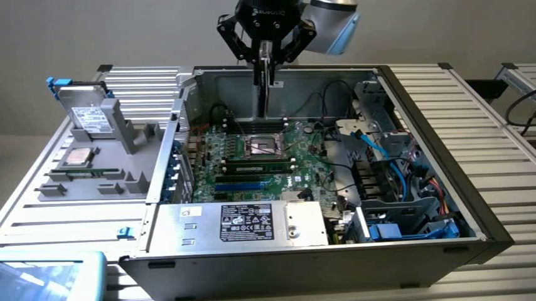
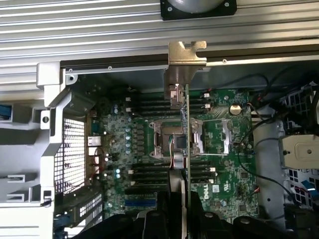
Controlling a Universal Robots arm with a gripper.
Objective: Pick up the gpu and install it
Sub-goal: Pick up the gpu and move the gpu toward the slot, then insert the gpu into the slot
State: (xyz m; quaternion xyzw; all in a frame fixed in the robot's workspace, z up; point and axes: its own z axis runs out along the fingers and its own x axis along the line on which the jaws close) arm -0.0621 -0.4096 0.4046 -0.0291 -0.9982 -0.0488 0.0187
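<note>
hold: gripper clamped on gpu, upper centre of exterior view | hangs edge-down above motherboard | you: square it to the board, no tilt

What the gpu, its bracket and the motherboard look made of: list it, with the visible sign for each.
gpu: thin, rigid, dark-faced card, likely fibreglass circuit board; it hangs edge-on, gripped in the gripper.
bracket: bare sheet metal by its look, dull silver with bent tabs.
motherboard: green lacquered circuit board, probably fibreglass, carrying soldered parts.

Thin gpu, upright, edge-on, metal bracket end, above motherboard.
</note>
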